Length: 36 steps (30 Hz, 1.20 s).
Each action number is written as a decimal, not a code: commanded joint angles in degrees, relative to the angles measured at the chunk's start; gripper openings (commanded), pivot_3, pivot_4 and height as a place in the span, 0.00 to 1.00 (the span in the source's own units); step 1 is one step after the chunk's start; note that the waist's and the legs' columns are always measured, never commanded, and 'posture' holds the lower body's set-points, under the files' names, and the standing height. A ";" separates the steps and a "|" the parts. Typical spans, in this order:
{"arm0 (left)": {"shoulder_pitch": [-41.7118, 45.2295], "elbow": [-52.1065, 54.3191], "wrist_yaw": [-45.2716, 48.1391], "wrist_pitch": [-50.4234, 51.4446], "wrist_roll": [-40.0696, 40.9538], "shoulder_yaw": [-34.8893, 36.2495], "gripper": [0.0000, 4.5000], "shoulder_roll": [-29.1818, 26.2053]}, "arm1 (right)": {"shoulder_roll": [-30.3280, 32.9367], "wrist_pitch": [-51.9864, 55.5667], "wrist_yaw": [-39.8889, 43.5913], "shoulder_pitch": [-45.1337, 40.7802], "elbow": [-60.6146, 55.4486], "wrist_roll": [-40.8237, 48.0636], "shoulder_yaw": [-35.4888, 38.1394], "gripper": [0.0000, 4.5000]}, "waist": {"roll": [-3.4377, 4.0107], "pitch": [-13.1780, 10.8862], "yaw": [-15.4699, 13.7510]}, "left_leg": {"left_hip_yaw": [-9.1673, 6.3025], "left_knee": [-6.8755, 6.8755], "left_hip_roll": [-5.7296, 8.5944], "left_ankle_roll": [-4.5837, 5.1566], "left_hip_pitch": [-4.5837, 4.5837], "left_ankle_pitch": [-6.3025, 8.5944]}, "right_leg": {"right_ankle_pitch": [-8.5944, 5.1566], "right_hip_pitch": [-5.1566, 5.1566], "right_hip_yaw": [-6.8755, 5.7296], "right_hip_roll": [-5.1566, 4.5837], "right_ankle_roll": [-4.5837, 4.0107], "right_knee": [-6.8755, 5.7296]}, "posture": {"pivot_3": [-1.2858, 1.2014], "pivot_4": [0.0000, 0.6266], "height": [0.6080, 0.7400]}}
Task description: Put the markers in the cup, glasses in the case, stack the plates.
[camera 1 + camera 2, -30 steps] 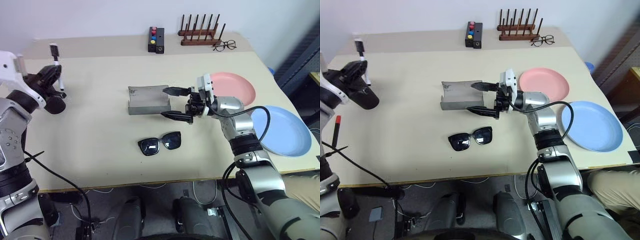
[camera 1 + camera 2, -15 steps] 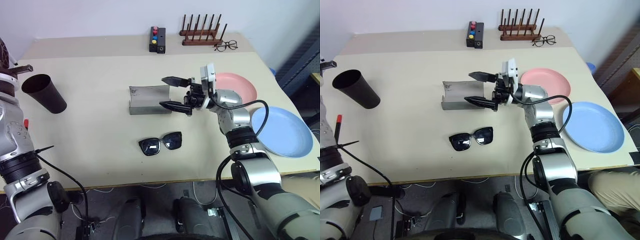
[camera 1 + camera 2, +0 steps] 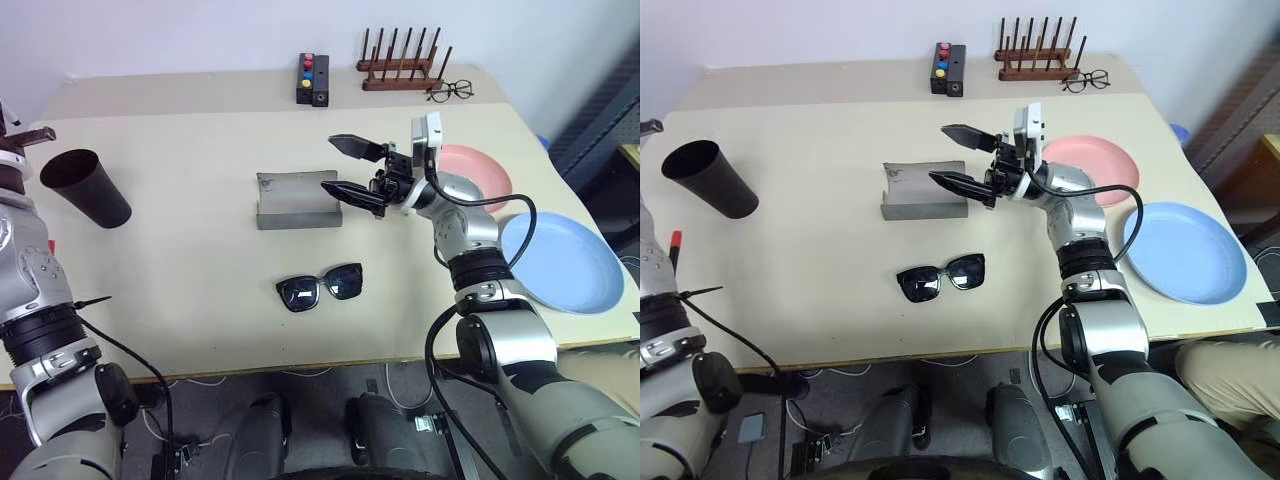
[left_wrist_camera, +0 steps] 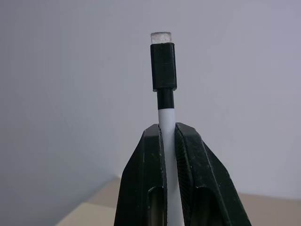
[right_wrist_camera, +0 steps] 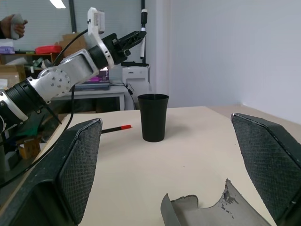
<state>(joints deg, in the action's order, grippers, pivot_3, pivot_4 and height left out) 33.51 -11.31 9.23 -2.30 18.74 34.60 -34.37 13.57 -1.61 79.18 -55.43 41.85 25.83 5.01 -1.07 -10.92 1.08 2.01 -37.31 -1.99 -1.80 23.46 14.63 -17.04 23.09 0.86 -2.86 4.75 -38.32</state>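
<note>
Left wrist view: left fingers (image 4: 169,155) were clamped on the white marker (image 4: 166,101), axis upright, bare wall behind them. Right fingers (image 3: 962,157) spread wide, empty, over the case (image 3: 925,192).

Left end effector (image 4: 168,141) raised, pointing upward, fingers clamped tight with a thin shaft between them. Right end effector (image 3: 352,170) points left, slightly upward, jaws spread wide, empty.
</note>
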 commanded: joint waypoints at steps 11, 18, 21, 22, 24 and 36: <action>-2.00 -8.09 -6.91 -14.90 -11.30 -2.60 0.02 -1.17 | -0.61 -0.67 0.18 -1.40 -1.45 0.37 0.61 1.00 | 0.00 0.00 -0.33 | 0.03 0.00 0.02 0.00 0.01 0.00 | 0.00 0.00 -0.01 -0.05 0.00 0.00 | 0.52 0.24 1.00; -1.36 -11.89 -12.39 -17.68 -15.41 -6.13 0.02 1.06 | -0.48 -0.43 -0.05 -1.06 -2.17 0.28 0.56 1.00 | -0.01 0.00 -0.16 | 0.04 0.00 0.00 0.00 0.01 0.00 | 0.01 0.02 -0.01 -0.06 0.01 0.00 | 0.52 0.24 1.00; -0.60 -14.61 -15.82 -18.97 -17.32 -7.22 0.02 1.67 | -0.42 -0.42 -0.14 -0.90 -2.34 0.23 0.54 1.00 | -0.01 0.00 -0.02 | 0.05 0.03 -0.01 0.00 0.01 0.00 | 0.01 0.05 -0.01 -0.08 0.01 -0.01 | 0.52 0.24 1.00; -0.05 -15.58 -16.59 -19.53 -17.63 -7.54 0.02 1.94 | -0.41 -0.38 -0.18 -0.85 -2.42 0.22 0.53 1.00 | 0.00 0.00 -0.08 | 0.06 0.03 -0.02 0.00 0.01 0.00 | 0.01 0.06 -0.01 -0.08 0.00 -0.01 | 0.52 0.24 1.00; 1.12 -17.58 -18.16 -20.38 -18.62 -8.35 0.02 2.17 | -0.39 -0.29 -0.24 -0.79 -2.54 0.22 0.50 1.00 | -0.01 0.00 -0.14 | 0.06 0.03 -0.02 0.00 0.01 0.00 | 0.01 0.06 -0.01 -0.07 0.01 -0.01 | 0.52 0.24 1.00; 2.12 -22.28 -22.08 -22.72 -19.77 -10.26 0.02 1.35 | -0.28 -0.97 -1.06 -0.13 -2.23 -0.59 0.36 1.00 | -0.01 0.01 -0.17 | 0.09 0.02 0.00 0.01 0.03 0.00 | 0.02 0.08 -0.01 -0.08 0.02 -0.01 | 0.52 0.24 1.00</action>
<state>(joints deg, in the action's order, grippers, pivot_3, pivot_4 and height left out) 34.59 -34.23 -12.01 -23.49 -0.75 23.77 -31.60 12.91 -1.84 78.18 -55.15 41.79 24.96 4.91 -1.08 -10.92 0.91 2.10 -37.28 -1.99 -1.79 23.49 14.63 -17.03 23.17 0.85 -2.94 4.77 -38.33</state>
